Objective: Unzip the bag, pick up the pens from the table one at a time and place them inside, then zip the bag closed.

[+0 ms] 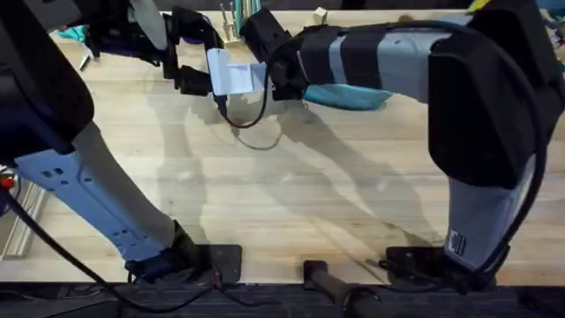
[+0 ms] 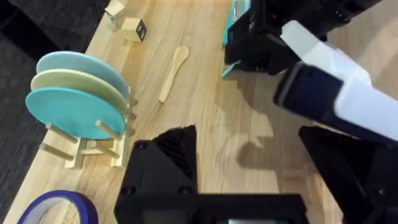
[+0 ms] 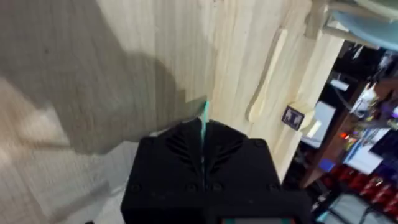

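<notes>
The teal bag [image 1: 349, 95] lies at the far middle of the table [image 1: 291, 185]. My right gripper [image 1: 287, 88] reaches across to the bag's left end. In the right wrist view its black fingers [image 3: 180, 149] are shut, with a thin teal strip of the bag [image 3: 203, 118] sticking out between them. The left wrist view shows that gripper [image 2: 249, 53] from the side, at the bag's edge [image 2: 234, 18]. My left gripper [image 1: 190, 79] hovers just left of it, open [image 2: 261, 158] over bare wood. The pens stand at the table's far edge, behind the grippers.
A wooden rack holding blue, cream and teal dishes [image 2: 74, 93] stands near the table's far-left edge. By it lie a wooden spoon [image 2: 173, 71], small wooden cubes [image 2: 133, 28] and a purple tape roll [image 2: 56, 208]. A black cable [image 1: 252, 124] loops below the grippers.
</notes>
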